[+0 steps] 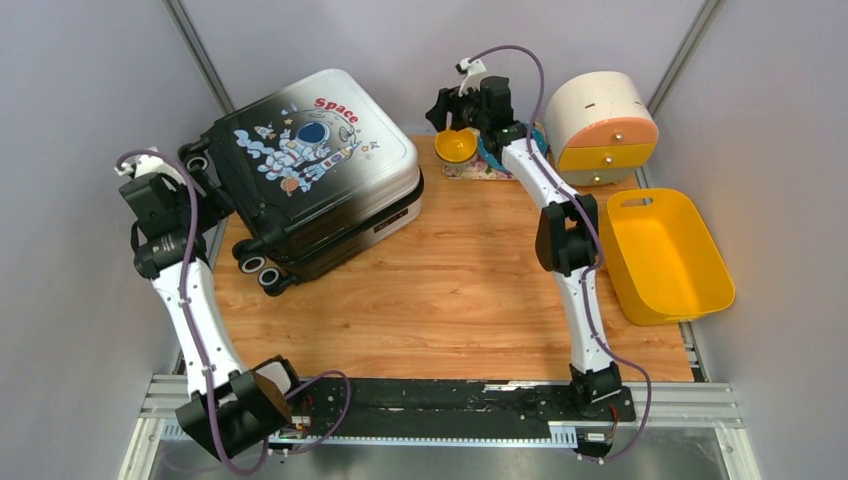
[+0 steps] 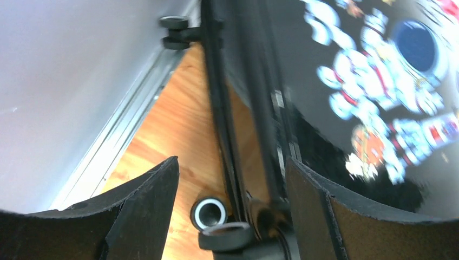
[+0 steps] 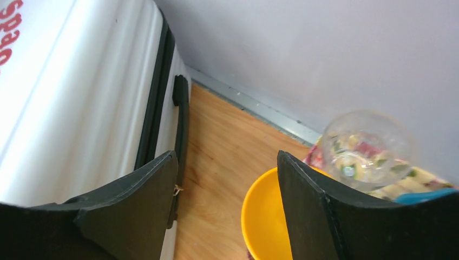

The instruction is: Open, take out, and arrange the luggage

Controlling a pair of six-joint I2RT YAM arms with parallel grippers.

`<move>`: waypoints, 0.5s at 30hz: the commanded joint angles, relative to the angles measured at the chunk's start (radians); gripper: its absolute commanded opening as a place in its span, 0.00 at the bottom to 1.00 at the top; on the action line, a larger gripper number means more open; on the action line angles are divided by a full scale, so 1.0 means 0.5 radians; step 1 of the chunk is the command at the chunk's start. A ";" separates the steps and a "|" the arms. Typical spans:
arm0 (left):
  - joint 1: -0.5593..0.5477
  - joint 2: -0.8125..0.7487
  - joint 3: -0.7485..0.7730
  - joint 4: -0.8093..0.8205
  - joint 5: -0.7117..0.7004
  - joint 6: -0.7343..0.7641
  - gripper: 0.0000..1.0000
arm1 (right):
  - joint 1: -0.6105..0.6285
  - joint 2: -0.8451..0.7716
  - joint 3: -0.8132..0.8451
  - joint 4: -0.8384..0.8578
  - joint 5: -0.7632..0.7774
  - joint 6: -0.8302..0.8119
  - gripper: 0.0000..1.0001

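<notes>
The luggage point(image 1: 315, 165), a silver-white hard-shell suitcase with an astronaut print and red "Space", lies flat at the table's back left and looks closed, wheels point(image 1: 262, 270) toward the left arm. My left gripper point(image 1: 200, 188) is open and empty at the suitcase's wheel side. In the left wrist view point(image 2: 231, 162) its jaws stand either side of the black seam point(image 2: 216, 97), with a wheel point(image 2: 210, 213) between them. My right gripper point(image 1: 462, 112) is open and empty at the back, right of the suitcase point(image 3: 70, 97), above a yellow bowl point(image 3: 265, 216).
The yellow bowl point(image 1: 455, 146) sits on a patterned mat point(image 1: 480, 168) with a clear glass point(image 3: 368, 143). A round cream-and-orange drawer box point(image 1: 600, 125) stands at the back right. A yellow plastic bin point(image 1: 665, 255) sits at the right edge. Grey walls close the back and sides.
</notes>
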 commanded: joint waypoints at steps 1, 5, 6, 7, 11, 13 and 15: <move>0.013 0.175 0.087 0.156 -0.619 -0.534 0.80 | 0.097 0.163 0.028 0.065 -0.011 0.159 0.71; 0.013 0.329 0.038 0.247 -0.703 -0.528 0.80 | 0.133 0.249 -0.012 0.175 -0.066 0.190 0.71; 0.010 0.350 0.020 0.275 -0.685 -0.513 0.79 | 0.149 0.262 -0.021 0.191 -0.097 0.184 0.71; 0.016 0.381 0.004 0.297 -0.663 -0.485 0.80 | 0.161 0.265 -0.045 0.206 -0.143 0.181 0.70; 0.013 0.464 -0.017 0.395 -0.614 -0.381 0.80 | 0.222 0.142 -0.345 0.347 -0.427 0.175 0.68; 0.013 0.528 -0.002 0.426 -0.587 -0.317 0.79 | 0.271 -0.011 -0.621 0.436 -0.520 0.105 0.66; 0.013 0.610 0.001 0.478 -0.571 -0.295 0.79 | 0.348 -0.182 -0.906 0.479 -0.640 0.010 0.66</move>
